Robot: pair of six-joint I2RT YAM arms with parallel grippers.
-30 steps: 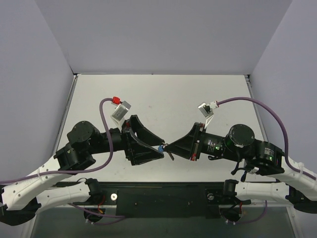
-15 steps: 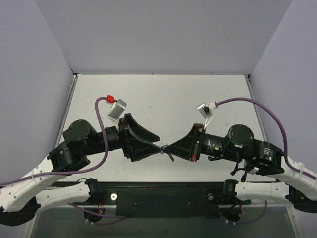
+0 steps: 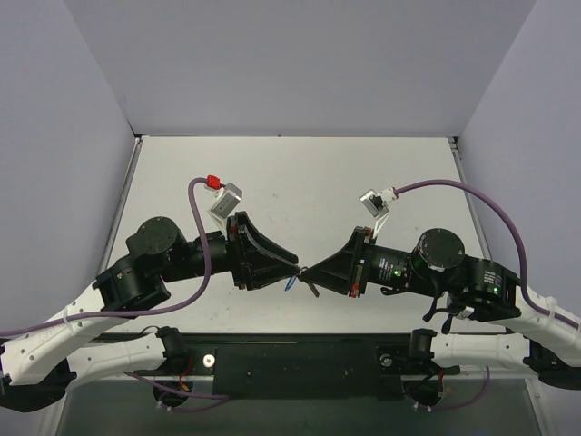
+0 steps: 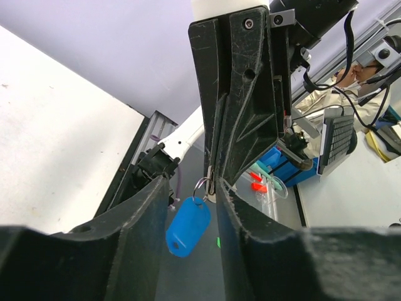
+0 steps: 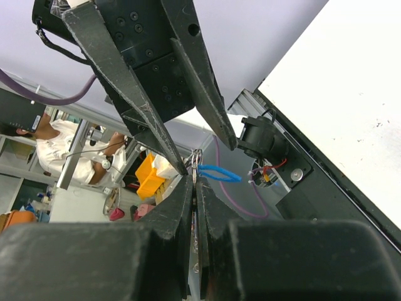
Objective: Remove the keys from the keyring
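Both grippers meet above the table's near middle. My right gripper (image 3: 309, 271) (image 5: 195, 179) is shut on a thin silver key (image 5: 196, 188), which shows edge-on between its fingers. From the key's top a thin ring (image 4: 201, 185) (image 5: 197, 157) carries the keyring's blue tag (image 4: 188, 226) (image 5: 219, 174) (image 3: 290, 282). My left gripper (image 3: 296, 269) (image 4: 192, 184) faces the right one, open. The ring and tag hang in the gap between its fingers (image 4: 135, 232), touching neither as far as I can tell. Whether the ring holds more keys is hidden.
The white table (image 3: 300, 177) lies beneath, walled by grey panels at the back and sides. A purple cable (image 3: 192, 209) loops over the left wrist and another (image 3: 472, 195) over the right. The black base rail (image 3: 300, 359) runs along the near edge.
My left gripper has shifted closer around the ring and its jaws have narrowed. The blue tag now hangs slightly lower. The right gripper has held still, shut.
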